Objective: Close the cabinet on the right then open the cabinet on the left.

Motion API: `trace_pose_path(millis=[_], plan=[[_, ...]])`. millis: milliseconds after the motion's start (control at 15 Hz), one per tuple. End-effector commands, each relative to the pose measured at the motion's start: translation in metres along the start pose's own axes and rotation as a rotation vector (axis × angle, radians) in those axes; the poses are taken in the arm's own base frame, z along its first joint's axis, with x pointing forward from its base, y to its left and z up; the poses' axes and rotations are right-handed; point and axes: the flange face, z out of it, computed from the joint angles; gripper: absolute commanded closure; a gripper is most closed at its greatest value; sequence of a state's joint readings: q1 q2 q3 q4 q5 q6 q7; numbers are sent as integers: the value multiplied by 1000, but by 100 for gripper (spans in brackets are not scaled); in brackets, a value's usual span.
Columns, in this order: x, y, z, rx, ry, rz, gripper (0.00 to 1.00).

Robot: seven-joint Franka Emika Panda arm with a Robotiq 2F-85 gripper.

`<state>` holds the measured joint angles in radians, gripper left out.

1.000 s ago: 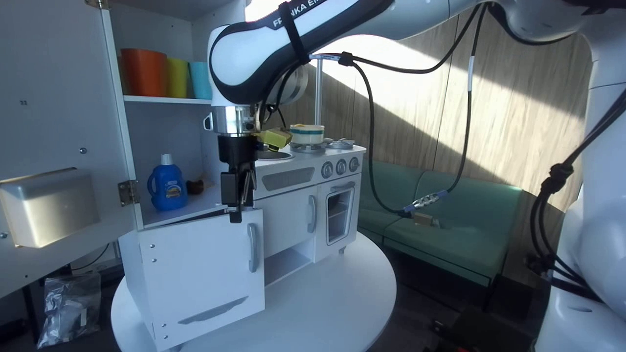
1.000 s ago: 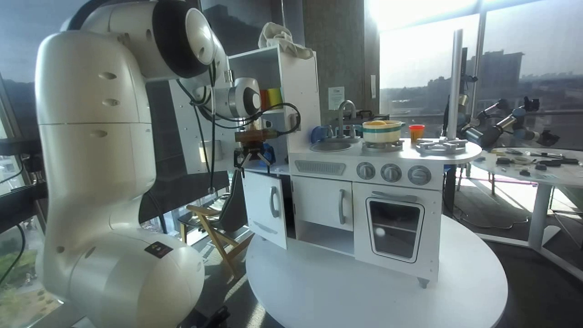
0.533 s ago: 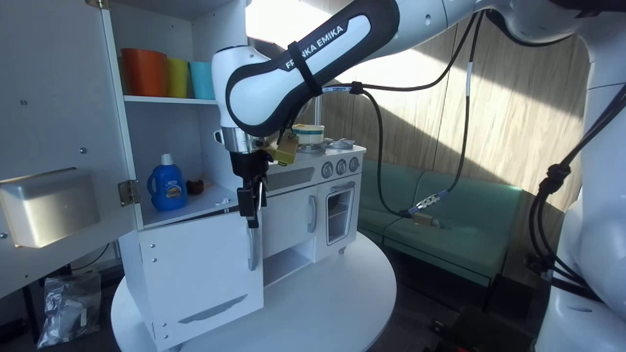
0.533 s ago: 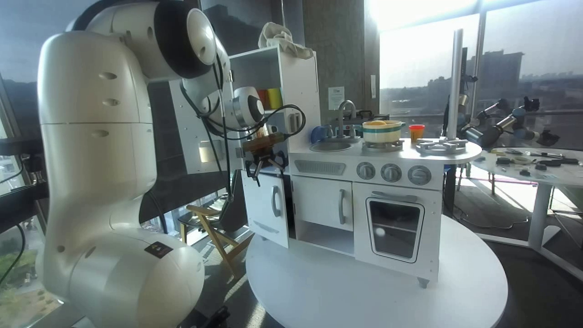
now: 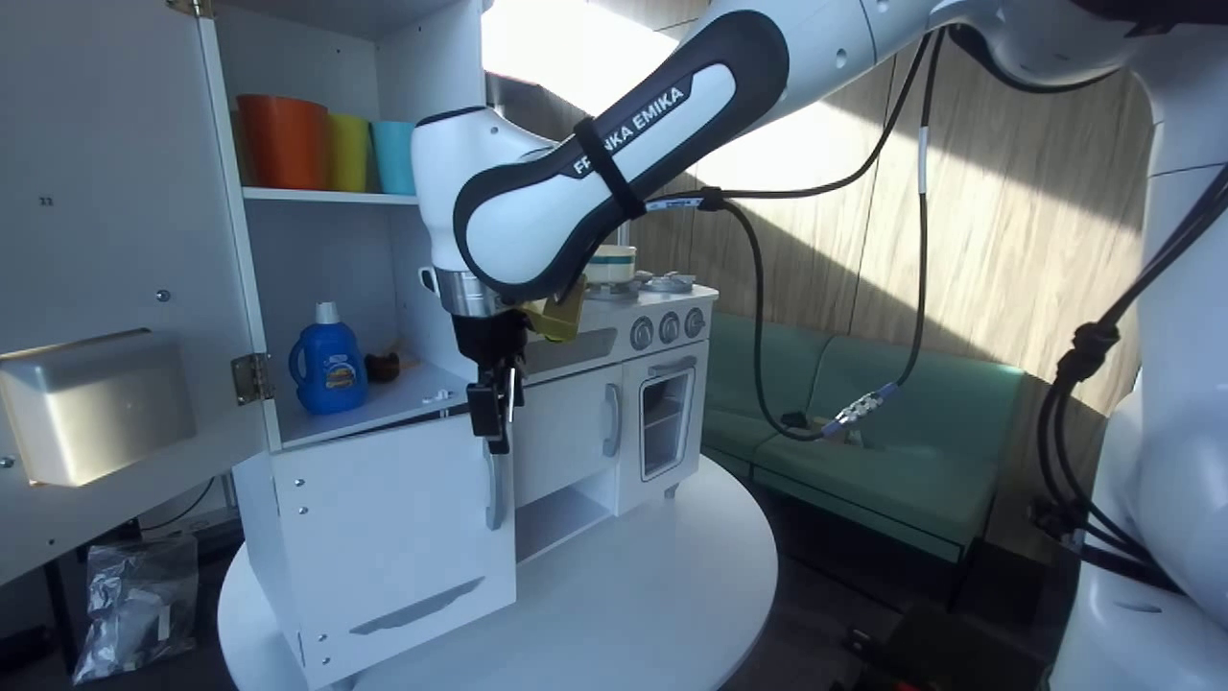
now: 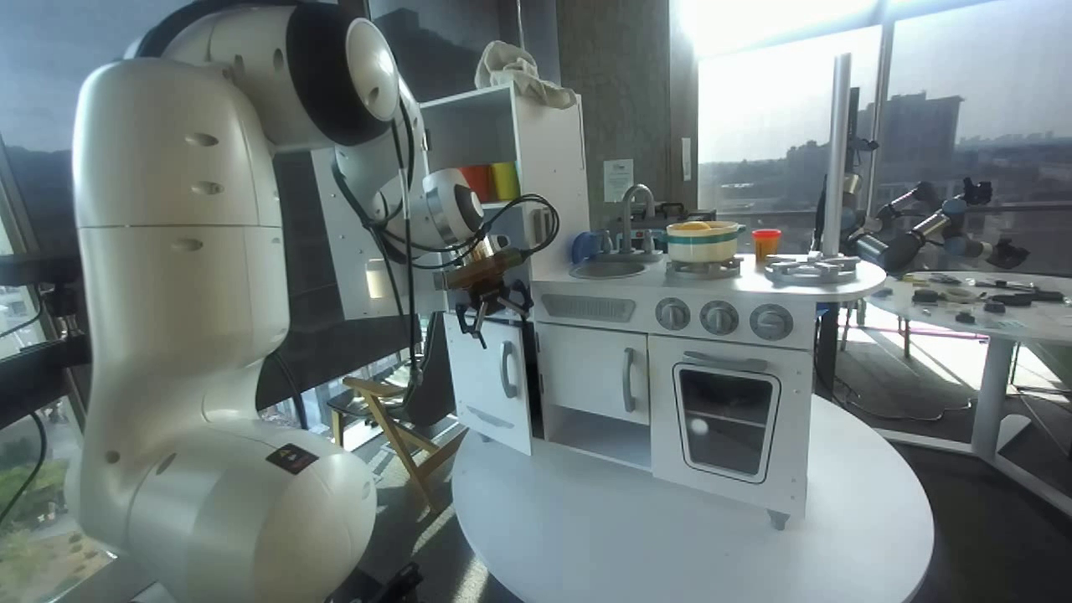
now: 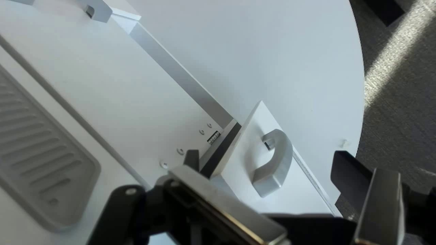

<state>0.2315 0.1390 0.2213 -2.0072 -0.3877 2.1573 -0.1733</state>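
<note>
Black two-finger gripper [image 7: 268,166] was released, fingers [image 7: 351,177] spread wide, clamped on nothing. I had it tilted over the free top corner of the flat white left cabinet door [image 6: 484,385], ajar in both exterior views. The flat white right cabinet door [image 6: 586,368] just beside it looked closed, so I judged half one done, half two under way. Main risk: the black finger [image 7: 191,160] by the dark gap [image 7: 222,150]. Too deep and it would wedge in there; too far out and it would shove the door closed. Couldn't tell if it touched. If I went for the curved grey metal-look handle [image 7: 281,166] instead, a skewed approach would just glance off it. A straight pull, not following the hinge arc, would likely bind the door or slip. Following the arc too high, the black-and-white arm [image 5: 662,134] could clip the big white upper door [image 5: 115,240], wide open above. A hard jerk might also topple the blue plastic bottle with a white cap [image 5: 331,369] standing on the white shelf [image 5: 408,389] inside.
</note>
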Motion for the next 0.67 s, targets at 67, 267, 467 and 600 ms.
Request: trace_pose_path(millis=[67, 267, 467, 600], plan=[[8, -2, 1, -48, 65, -7, 0], [12, -5, -1, -35, 85, -13, 0], [12, -19, -16, -4, 138, -51, 0], [14, -29, -25, 39, 183, -80, 0]])
